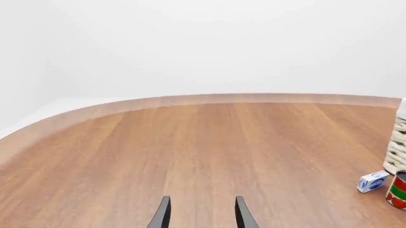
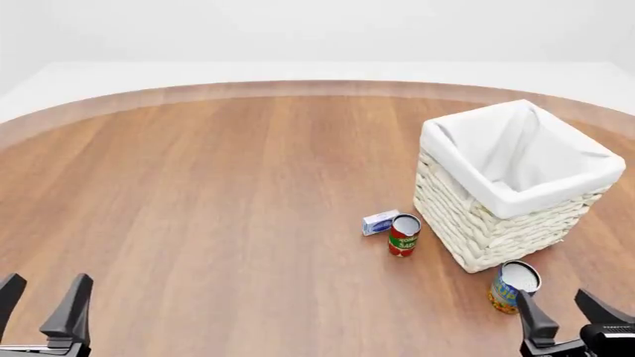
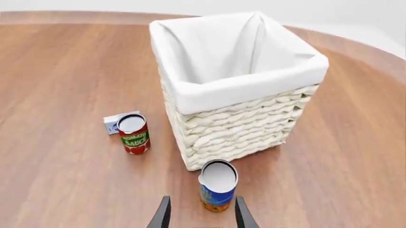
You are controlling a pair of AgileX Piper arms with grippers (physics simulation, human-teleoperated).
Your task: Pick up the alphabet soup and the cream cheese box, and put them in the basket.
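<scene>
Right wrist view shows the alphabet soup (image 3: 217,186) upright on the bench (image 3: 63,156), just ahead of the right tool (image 3: 201,214), whose fingers stand apart and empty, and just beside the basket (image 3: 235,126). Judged a rigid, fairly heavy can with a smooth label, it is best pinched across its round side at mid-height. The cream cheese box (image 2: 380,222), likely light and easily dented, lies near the basket beside a red and green can (image 2: 403,235), well apart from the open, empty left tool (image 2: 40,311).

Leaving bare counter (image 2: 218,193) across the frame's left and centre; crowding lower right with basket (image 2: 496,223), alphabet soup (image 2: 514,287) touching its corner, red can (image 2: 403,235) beside cream cheese box (image 2: 378,222).
</scene>
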